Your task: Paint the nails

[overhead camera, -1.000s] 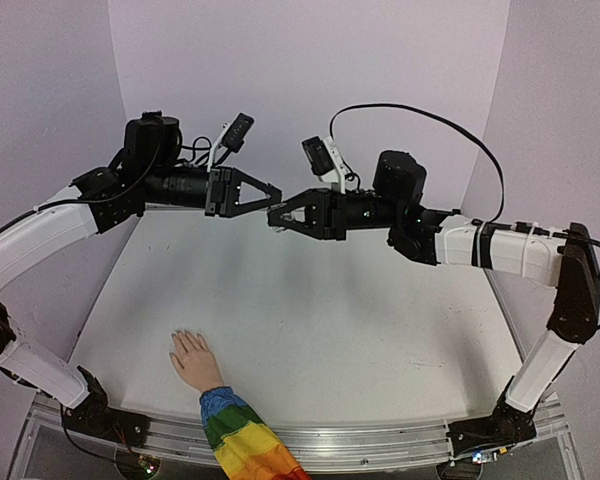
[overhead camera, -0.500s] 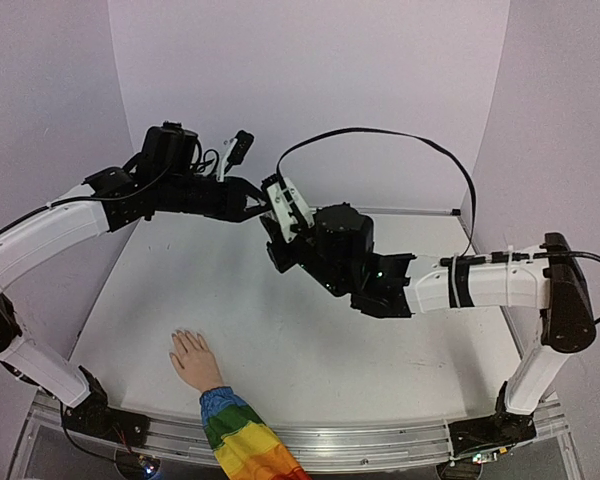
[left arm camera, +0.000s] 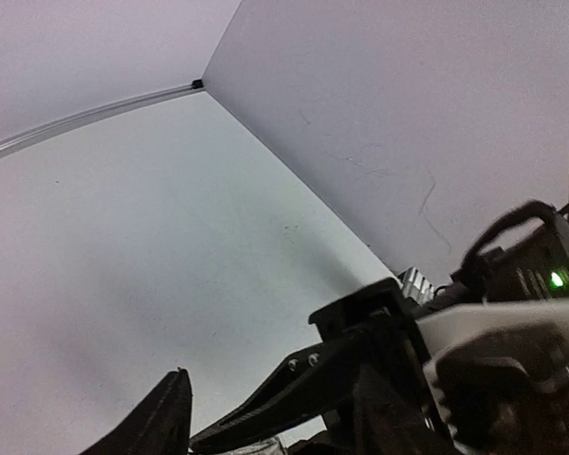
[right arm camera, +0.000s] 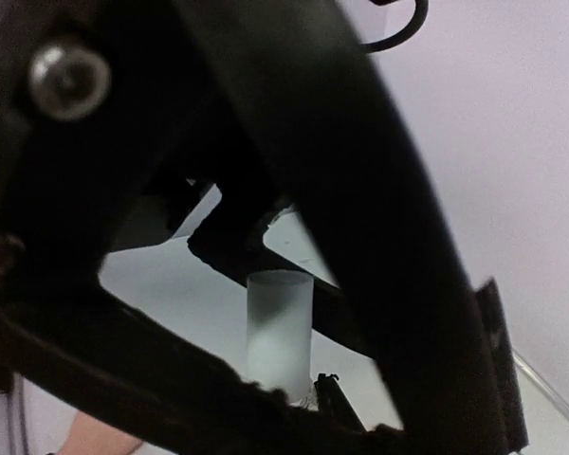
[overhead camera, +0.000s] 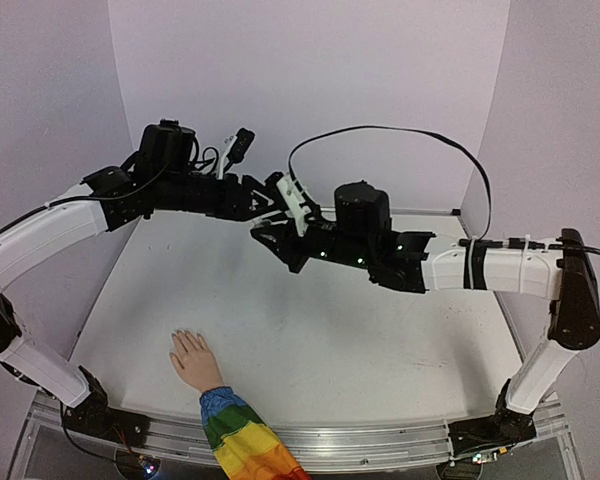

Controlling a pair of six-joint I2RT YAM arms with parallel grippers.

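Note:
The mannequin hand (overhead camera: 192, 357) lies palm down at the near left in its rainbow-striped sleeve (overhead camera: 242, 440). Its pale nails (overhead camera: 185, 333) point toward the back. Both grippers meet high above the table's far middle, well away from the hand. My right gripper (overhead camera: 263, 234) is shut on a small bottle, and the frosted white cap (right arm camera: 279, 332) stands up out of its jaws. My left gripper (overhead camera: 263, 203) sits just above it with its fingers (left arm camera: 166, 417) spread apart on either side of the cap, not clamping it.
The white table (overhead camera: 310, 330) is closed in by lilac walls (overhead camera: 310, 90) at the back and both sides. A black cable (overhead camera: 400, 135) loops above the right arm. The right arm's body (left arm camera: 512, 360) crowds the left wrist view.
My left gripper has opened; it was shut on the cap half a second ago. The right arm swung in and rolled its wrist, still gripping the bottle. The hand has not moved.

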